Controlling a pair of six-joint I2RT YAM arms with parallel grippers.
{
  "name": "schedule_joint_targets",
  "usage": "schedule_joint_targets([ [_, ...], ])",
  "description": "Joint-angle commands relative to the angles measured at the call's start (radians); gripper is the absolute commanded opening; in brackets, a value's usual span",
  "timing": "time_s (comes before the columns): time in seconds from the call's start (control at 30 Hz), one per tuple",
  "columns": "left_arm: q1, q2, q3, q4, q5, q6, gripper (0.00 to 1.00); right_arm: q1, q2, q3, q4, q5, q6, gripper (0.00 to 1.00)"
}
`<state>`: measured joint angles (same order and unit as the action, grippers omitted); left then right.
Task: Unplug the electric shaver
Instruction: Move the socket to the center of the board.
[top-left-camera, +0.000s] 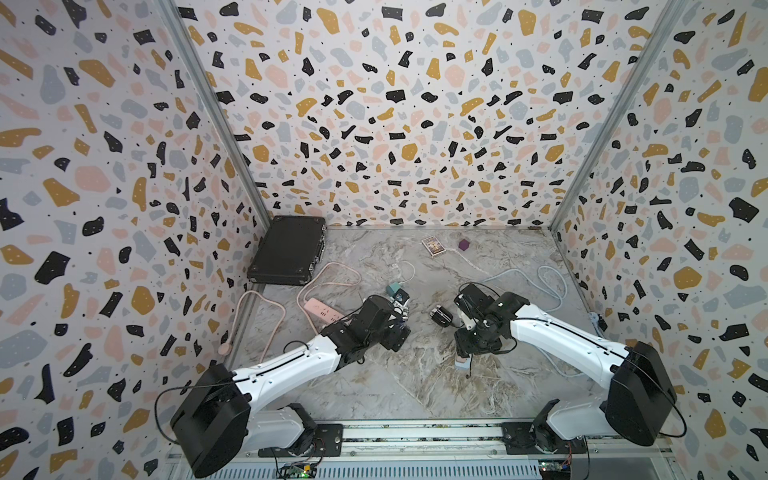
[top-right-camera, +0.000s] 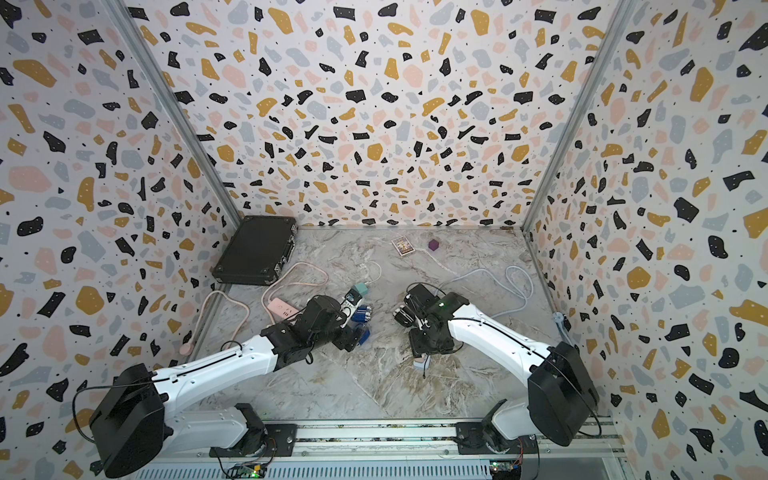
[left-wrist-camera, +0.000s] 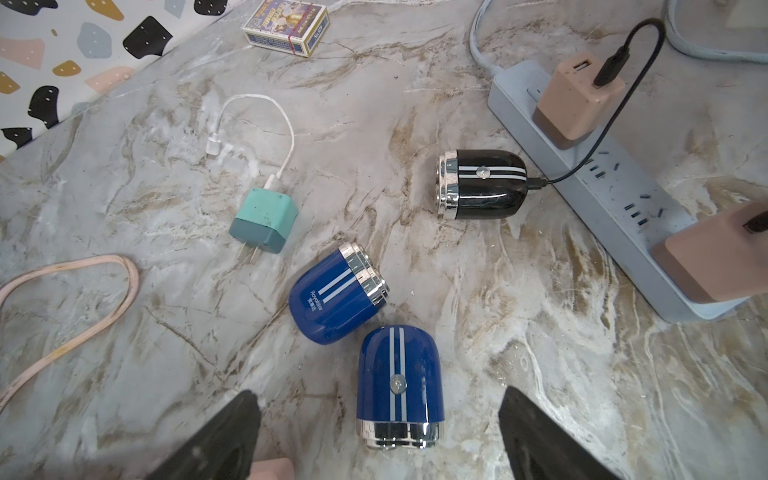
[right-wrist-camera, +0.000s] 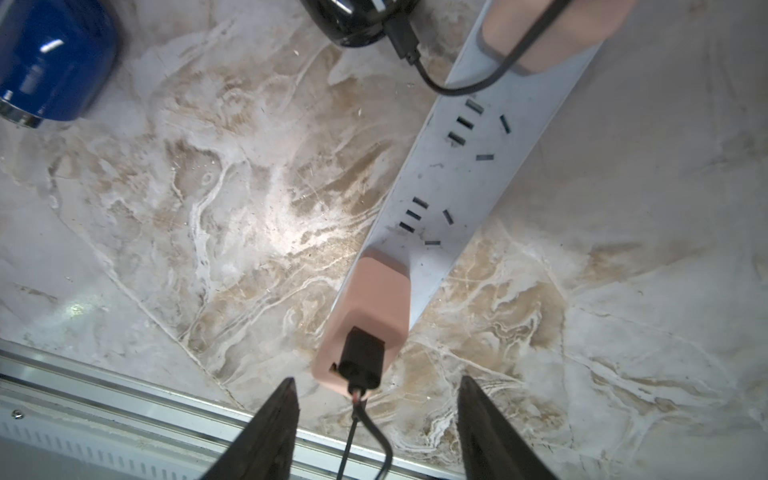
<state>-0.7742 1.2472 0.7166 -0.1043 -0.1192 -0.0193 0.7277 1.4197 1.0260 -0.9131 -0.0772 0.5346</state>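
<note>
right gripper (right-wrist-camera: 378, 379) fingers stand apart, empty, framing the end of a pink adapter (right-wrist-camera: 365, 316); left gripper (left-wrist-camera: 378, 392) gapes wide over a blue shaver (left-wrist-camera: 399, 365). black shaver (left-wrist-camera: 482, 185) lies beside the grey strip (left-wrist-camera: 615, 199), cable (left-wrist-camera: 602, 135) in its tail: light, glossy, probably slippery, so pinch the stiff plug (left-wrist-camera: 536, 182)
</note>
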Motion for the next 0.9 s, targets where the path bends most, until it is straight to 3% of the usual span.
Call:
schedule_joint_targets([
  [0.0, 0.004, -0.021, -0.012, 0.018, -0.007, -0.004, 0.90, 0.007, 0.014, 0.036, -0.025, 0.012, -0.001, 0.62],
  [0.53, 0.008, -0.055, -0.045, 0.038, -0.009, 0.000, 0.92, 0.033, 0.145, 0.084, -0.001, 0.040, 0.018, 0.59],
  [0.8, 0.009, -0.054, -0.049, 0.046, -0.001, 0.000, 0.92, 0.038, 0.135, 0.054, -0.020, 0.073, 0.028, 0.52],
  [0.87, 0.010, -0.054, -0.051, 0.047, 0.000, -0.001, 0.92, 0.038, 0.130, 0.053, -0.031, 0.083, 0.030, 0.46],
])
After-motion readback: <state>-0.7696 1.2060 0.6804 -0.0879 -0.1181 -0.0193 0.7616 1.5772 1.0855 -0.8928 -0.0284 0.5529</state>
